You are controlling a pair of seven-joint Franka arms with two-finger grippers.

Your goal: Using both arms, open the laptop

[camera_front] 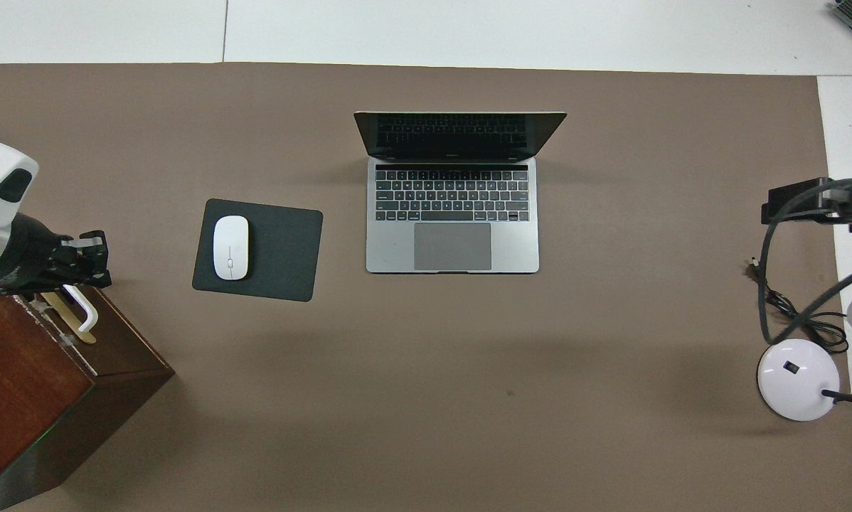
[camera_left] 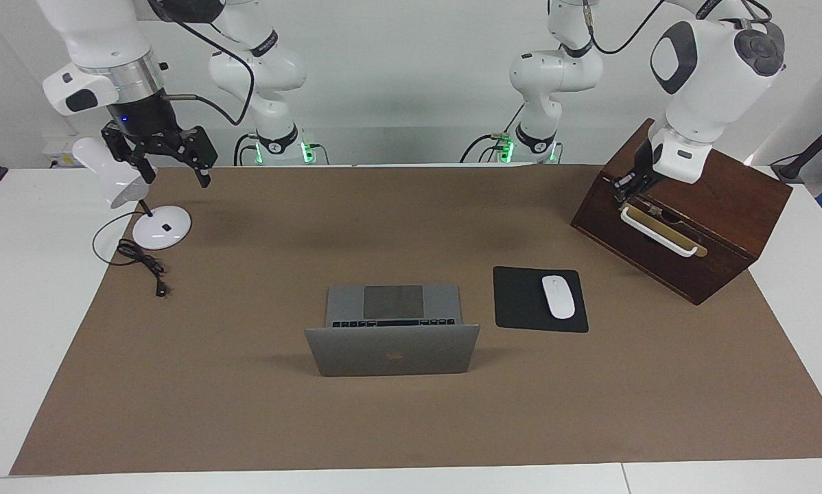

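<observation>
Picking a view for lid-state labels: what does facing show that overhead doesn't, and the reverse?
Facing only: the laptop lid's back with its logo, both arm bases, the lamp head, the right pincer whole and up in the air near the lamp.
Overhead only: the dark screen face and the full keyboard.
Both: laptop open, mouse on its pad, left pincer shut over the wooden box by its handle.
</observation>
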